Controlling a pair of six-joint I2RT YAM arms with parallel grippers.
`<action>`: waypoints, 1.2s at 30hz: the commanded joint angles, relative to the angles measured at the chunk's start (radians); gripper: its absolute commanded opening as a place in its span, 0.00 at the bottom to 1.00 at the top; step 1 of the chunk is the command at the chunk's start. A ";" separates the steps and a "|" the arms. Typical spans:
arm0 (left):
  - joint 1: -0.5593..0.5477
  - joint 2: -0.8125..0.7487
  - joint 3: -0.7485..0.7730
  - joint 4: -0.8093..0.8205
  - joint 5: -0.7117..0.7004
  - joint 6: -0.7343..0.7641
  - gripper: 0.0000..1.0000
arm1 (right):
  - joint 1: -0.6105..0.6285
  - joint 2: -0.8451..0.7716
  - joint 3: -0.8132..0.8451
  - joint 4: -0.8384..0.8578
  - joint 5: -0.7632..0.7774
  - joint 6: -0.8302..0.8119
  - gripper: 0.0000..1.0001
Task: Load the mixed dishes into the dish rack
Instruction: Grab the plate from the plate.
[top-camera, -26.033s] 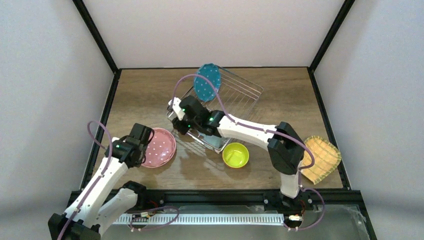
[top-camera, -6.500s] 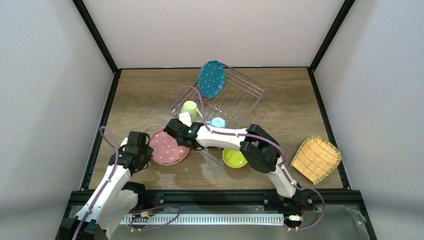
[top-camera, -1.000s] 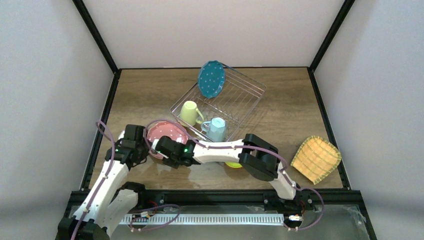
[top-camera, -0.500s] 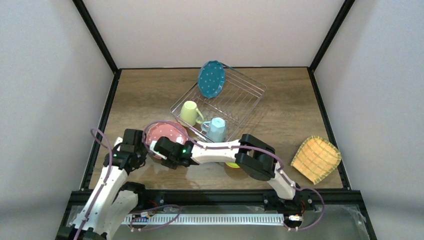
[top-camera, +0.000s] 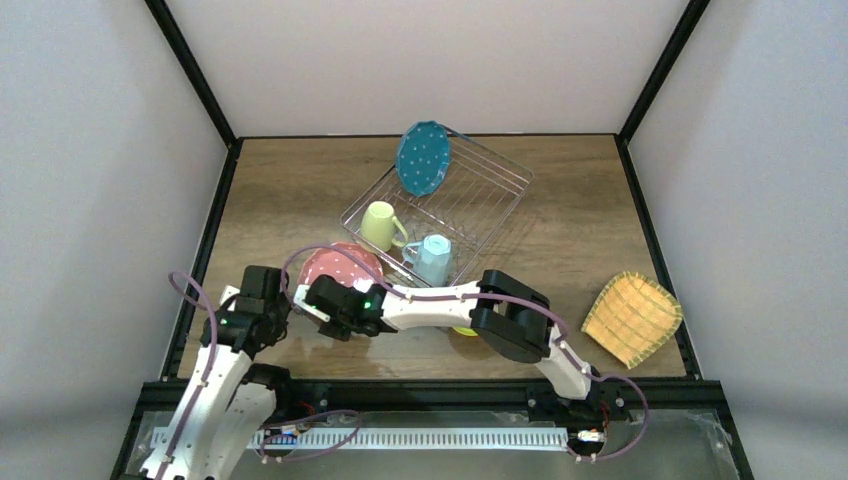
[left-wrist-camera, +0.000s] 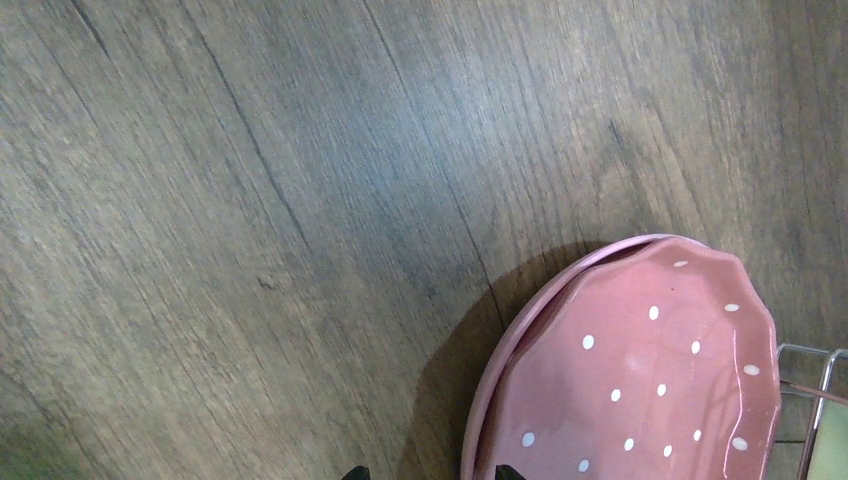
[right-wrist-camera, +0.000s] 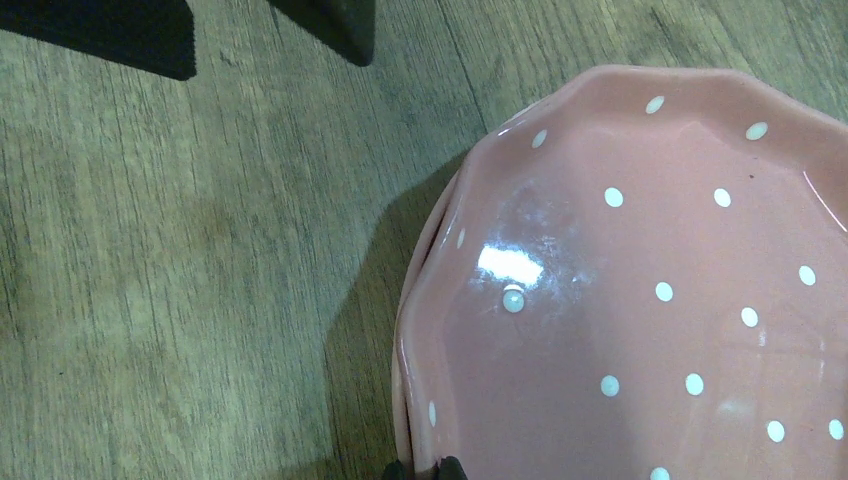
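Right gripper (right-wrist-camera: 420, 467): jaws pressed together on the near rim of the pink plate (right-wrist-camera: 640, 300). The plate spreads ahead of the tips and off to their right. That rim sits off the table (right-wrist-camera: 150, 300) with shadow under it, so the plate is tilted. Can't tell if its far edge touches wire.

Left gripper (left-wrist-camera: 430, 470): jaws spread, holding nothing. The same plate's rim runs just ahead of it, roughly between the tips; no contact visible.

The dish rack (top-camera: 485, 190) lies beyond the plate from the right gripper. In it are the blue dotted plate (top-camera: 422, 158), on edge at the far corner, and the pale green mug (top-camera: 378, 225) and light blue mug (top-camera: 432, 258) on the side nearer the gripper. The lime bowl (top-camera: 462, 328) is mostly hidden under the right arm. The woven plate (top-camera: 632, 318) is well behind the gripper, past the elbow.

Handling, my read:
- Glazed ceramic: stiff, slick, heavy for a rim pinch, and it chips on wire.
- A single rim grip will likely let it swing about the jaws.
- Bite deep, one jaw in the well and one under; the wavy lip helps.
- Keep it low and ease it onto the rack.
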 joint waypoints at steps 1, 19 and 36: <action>-0.006 -0.025 -0.004 -0.057 -0.010 -0.020 0.71 | -0.008 0.003 -0.006 -0.031 0.007 0.056 0.01; -0.007 -0.068 0.010 -0.059 0.032 -0.039 0.76 | -0.009 -0.105 0.043 -0.082 0.010 0.084 0.01; -0.007 -0.138 -0.034 0.038 0.099 -0.071 0.92 | -0.009 -0.164 0.042 -0.093 0.018 0.098 0.01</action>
